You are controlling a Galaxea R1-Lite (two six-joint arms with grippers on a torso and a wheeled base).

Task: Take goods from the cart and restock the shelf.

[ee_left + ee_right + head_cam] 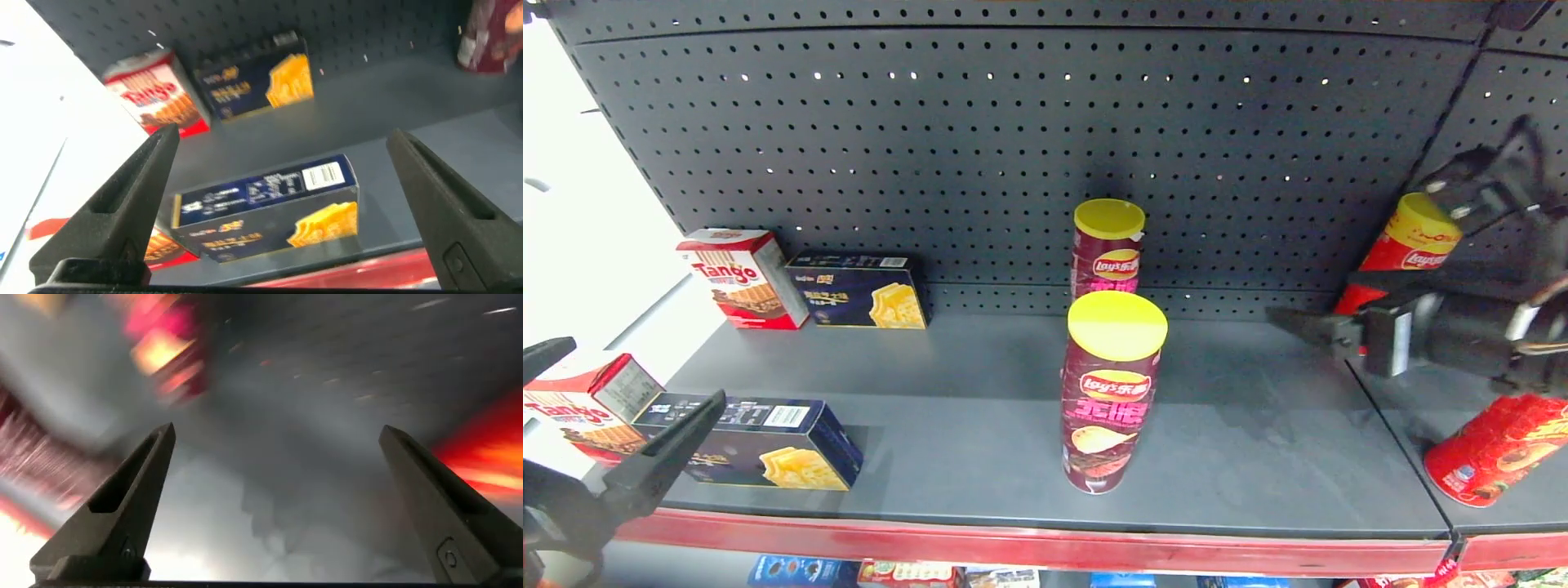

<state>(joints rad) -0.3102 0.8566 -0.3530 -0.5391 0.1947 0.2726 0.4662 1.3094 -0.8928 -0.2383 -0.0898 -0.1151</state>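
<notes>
Blur in the right wrist view reduces the cans to red and maroon streaks. The right gripper (276, 431) is spread wide over the shelf (278, 506) and holds nothing. The head view resolves a red can (1413, 237) partly hidden behind that arm and a second red can (1499, 449), tilted and cut off, nearer than it. The left gripper (282, 139) is also spread and empty. A navy box (270, 208) lies just ahead of it, and a red box (155, 94) stands farther beyond.
</notes>
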